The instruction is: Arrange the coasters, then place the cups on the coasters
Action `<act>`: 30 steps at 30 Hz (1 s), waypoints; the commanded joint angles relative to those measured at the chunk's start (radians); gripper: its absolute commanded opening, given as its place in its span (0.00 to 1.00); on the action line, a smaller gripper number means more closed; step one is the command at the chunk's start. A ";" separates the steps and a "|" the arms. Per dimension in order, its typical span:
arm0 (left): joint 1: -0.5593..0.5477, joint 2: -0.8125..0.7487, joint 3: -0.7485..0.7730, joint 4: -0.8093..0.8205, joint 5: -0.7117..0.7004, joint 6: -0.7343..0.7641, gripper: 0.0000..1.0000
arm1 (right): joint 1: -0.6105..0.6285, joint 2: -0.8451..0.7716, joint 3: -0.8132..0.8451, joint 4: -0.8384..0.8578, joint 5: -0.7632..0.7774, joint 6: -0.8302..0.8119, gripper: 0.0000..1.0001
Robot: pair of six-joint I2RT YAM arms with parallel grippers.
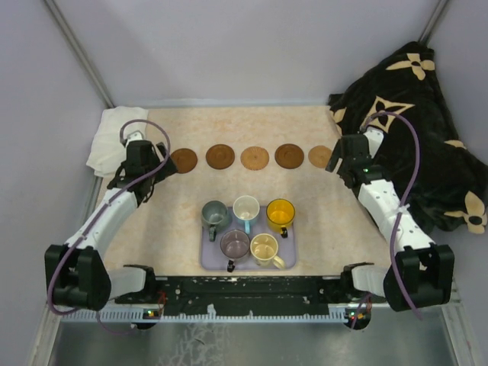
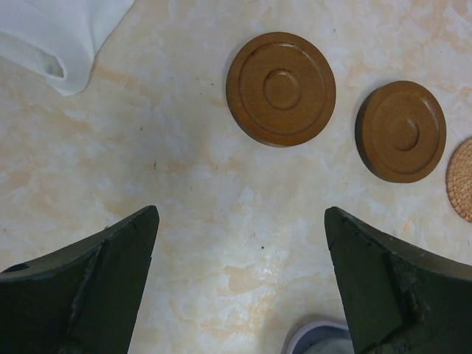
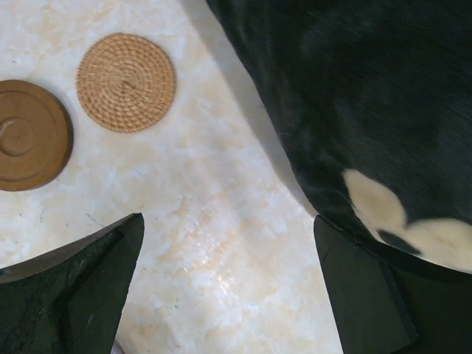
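Both my jaws stand released and empty, coasters (image 1: 255, 158) lined between them; the cups (image 1: 246, 207) in front, crowded on their tray (image 1: 209, 260), could topple neighbours when I grab one.

Five coasters (image 1: 221, 156) lie in one row: three dark wooden discs and two lighter woven ones (the third and fifth, counted from the 9 o'clock end). Five cups (image 1: 235, 244), one each in grey-green, white, yellow, purplish-grey and cream, stand on one lavender tray (image 1: 210, 261) at 6 o'clock of that row. The tabletop (image 1: 175, 229) has one white cloth (image 1: 107, 141) at 10 o'clock and one black blanket (image 1: 427, 137) at 2 o'clock. There are two tools: the left tool (image 2: 242, 214) and the right tool (image 3: 228, 217).
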 commanded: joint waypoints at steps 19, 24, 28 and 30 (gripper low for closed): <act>0.006 0.507 0.305 0.073 -0.112 0.010 1.00 | 0.012 0.593 0.323 0.276 -0.172 -0.117 0.61; 0.006 0.568 0.356 0.063 -0.096 0.022 1.00 | 0.013 0.656 0.355 0.287 -0.219 -0.118 0.43; 0.004 0.585 0.363 0.077 -0.060 0.022 0.99 | 0.042 0.659 0.360 0.293 -0.223 -0.137 0.38; 0.004 0.580 0.353 0.093 -0.045 0.024 0.98 | 0.061 0.658 0.361 0.298 -0.193 -0.153 0.38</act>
